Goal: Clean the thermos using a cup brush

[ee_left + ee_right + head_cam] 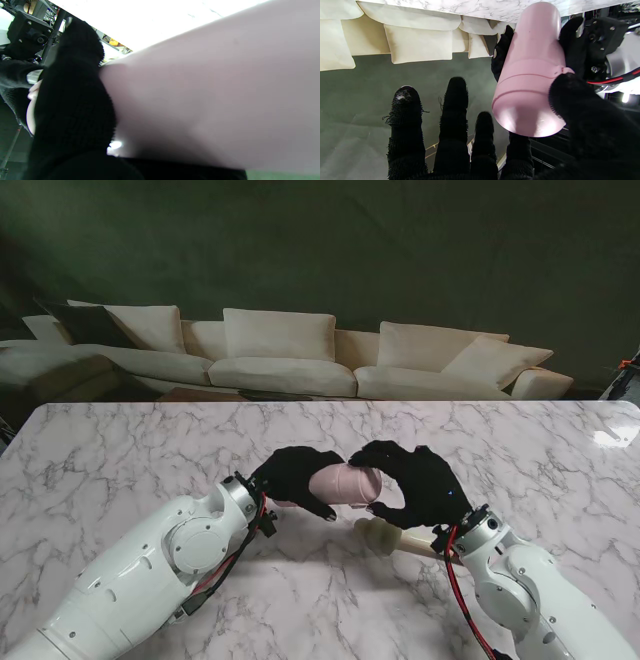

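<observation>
Gripping one pink thermos (345, 483) are the left hand (292, 477) and right hand (420, 483), one cup brush (385, 537) beneath.

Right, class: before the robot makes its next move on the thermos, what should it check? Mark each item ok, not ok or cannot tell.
1. Left robot hand grips the thermos body: ok.
2. Thermos held sideways, off the table: ok.
3. Right robot hand on the lid: ok. The thumb and one finger touch it, and the other three fingers are free.
4. Lid off, so a brush can enter: not ok, it is still on.
5. Cup brush in reach: ok. It lies on the table nearer to me than the thermos, partly hidden by the right robot hand.
6. Grip firm enough to twist the lid: cannot tell.
</observation>
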Controlling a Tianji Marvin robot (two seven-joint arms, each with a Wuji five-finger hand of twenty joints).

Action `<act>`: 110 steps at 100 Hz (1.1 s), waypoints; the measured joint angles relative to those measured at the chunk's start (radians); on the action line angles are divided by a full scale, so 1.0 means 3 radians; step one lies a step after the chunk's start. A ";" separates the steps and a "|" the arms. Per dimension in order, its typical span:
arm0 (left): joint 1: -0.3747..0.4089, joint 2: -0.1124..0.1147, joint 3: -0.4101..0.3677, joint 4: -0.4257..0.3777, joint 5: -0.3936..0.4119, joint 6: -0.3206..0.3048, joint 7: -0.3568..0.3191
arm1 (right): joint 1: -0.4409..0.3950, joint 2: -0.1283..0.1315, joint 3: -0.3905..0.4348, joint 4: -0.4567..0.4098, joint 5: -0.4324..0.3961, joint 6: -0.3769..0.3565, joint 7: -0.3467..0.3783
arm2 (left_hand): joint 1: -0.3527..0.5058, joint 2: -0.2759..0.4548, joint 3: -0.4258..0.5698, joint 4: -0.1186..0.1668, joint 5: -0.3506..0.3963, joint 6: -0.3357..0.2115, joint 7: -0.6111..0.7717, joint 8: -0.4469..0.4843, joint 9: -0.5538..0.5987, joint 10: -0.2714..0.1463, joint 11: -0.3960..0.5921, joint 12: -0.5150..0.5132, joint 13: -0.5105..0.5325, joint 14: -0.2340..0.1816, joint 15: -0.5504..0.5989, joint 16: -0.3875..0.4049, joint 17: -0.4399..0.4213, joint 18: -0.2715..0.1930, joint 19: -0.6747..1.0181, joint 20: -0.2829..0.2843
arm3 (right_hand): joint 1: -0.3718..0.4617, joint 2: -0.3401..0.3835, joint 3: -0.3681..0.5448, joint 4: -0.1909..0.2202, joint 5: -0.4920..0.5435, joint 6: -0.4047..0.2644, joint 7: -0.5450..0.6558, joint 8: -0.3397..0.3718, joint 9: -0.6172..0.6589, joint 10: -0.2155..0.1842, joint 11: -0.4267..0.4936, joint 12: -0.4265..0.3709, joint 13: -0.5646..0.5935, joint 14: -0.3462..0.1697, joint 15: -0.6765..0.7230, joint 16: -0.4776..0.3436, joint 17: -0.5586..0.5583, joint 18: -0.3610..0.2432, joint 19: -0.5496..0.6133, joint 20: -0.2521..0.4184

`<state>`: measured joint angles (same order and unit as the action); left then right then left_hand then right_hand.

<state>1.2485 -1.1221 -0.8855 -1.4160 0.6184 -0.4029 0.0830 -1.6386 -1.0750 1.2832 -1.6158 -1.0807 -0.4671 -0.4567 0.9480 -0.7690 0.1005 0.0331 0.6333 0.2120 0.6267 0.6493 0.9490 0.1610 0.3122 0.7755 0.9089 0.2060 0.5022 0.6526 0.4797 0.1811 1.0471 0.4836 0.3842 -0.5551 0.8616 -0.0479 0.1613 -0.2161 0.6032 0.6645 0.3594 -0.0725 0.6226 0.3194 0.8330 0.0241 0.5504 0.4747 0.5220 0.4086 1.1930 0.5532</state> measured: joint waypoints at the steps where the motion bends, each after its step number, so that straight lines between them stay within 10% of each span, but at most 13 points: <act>1: 0.0000 0.0000 0.0000 0.0000 0.0000 0.0000 0.0000 | 0.0002 -0.0001 -0.0001 0.0002 0.0009 -0.0002 0.0004 | 0.0000 0.0000 0.0000 0.0000 0.0000 0.0000 0.0000 -0.0001 0.0000 0.0000 0.0000 0.0000 0.0000 0.0000 0.0000 0.0000 0.0000 0.0000 0.0000 0.0000 | -0.0021 0.0007 -0.0006 -0.0016 0.0008 0.0034 0.0023 -0.0003 0.0084 -0.0024 0.0036 0.0013 0.0050 -0.0004 0.0038 0.0013 0.0013 -0.0002 0.0014 0.0008; 48: 0.0018 0.0011 0.0005 -0.0007 -0.0003 0.0009 -0.0028 | 0.0085 -0.0041 -0.0056 0.0063 0.0307 -0.0072 0.0165 | 0.0000 0.0000 0.0000 0.0000 0.0000 -0.0002 0.0000 -0.0002 0.0000 -0.0002 0.0000 0.0000 0.0000 0.0000 0.0001 0.0000 0.0000 0.0000 0.0001 0.0000 | -0.0336 0.0616 -0.0836 -0.0272 0.0648 0.0678 0.0532 -0.0441 0.1820 0.0324 0.0308 0.0261 0.1242 0.0008 0.0783 0.0337 0.0597 -0.0126 0.0437 0.0031; 78: 0.0016 0.0015 0.0013 0.0001 -0.0004 0.0010 -0.0019 | 0.0116 -0.0059 -0.0124 0.0103 0.0322 -0.0011 0.0065 | 0.0000 0.0000 0.0000 0.0000 0.0000 -0.0002 0.0000 -0.0002 0.0000 -0.0002 0.0000 0.0000 0.0000 0.0000 0.0001 -0.0001 0.0000 0.0000 0.0001 0.0000 | -0.0335 0.0960 -0.1210 -0.0272 0.1060 0.0980 0.0552 -0.0749 0.2783 0.0239 0.0648 0.0391 0.1513 0.0086 0.1267 0.0400 0.0933 -0.0196 0.0701 -0.0092; 110: 0.0011 0.0010 0.0029 0.0001 -0.0009 0.0010 -0.0016 | 0.0058 -0.0090 -0.0098 0.0020 0.0491 0.0082 0.0255 | 0.0000 0.0000 0.0000 0.0000 0.0000 -0.0002 0.0000 -0.0002 0.0000 -0.0002 0.0000 0.0000 0.0000 0.0000 0.0003 -0.0002 0.0000 0.0000 0.0002 0.0000 | -0.1211 0.1812 -0.1715 -0.0173 0.0963 0.0845 0.0455 -0.1179 0.2565 0.0445 0.0620 0.0321 0.1512 0.0394 0.1181 0.0283 0.0817 -0.0028 0.0819 -0.0167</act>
<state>1.2519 -1.1190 -0.8770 -1.4157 0.6156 -0.3999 0.0780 -1.6212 -1.1021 1.2539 -1.6098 -0.9334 -0.4425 -0.3803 0.9480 -0.7691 0.1005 0.0331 0.6333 0.2114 0.6267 0.6486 0.9489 0.1605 0.3123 0.7755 0.9089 0.2060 0.5032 0.6521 0.4797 0.1811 1.0477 0.4836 0.0209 -0.0114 0.3472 -0.0999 0.4501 0.0374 0.7398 0.3108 1.1290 0.0610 0.8086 0.4157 1.2864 0.1423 0.9046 0.5596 0.7670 0.4001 1.4386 0.5031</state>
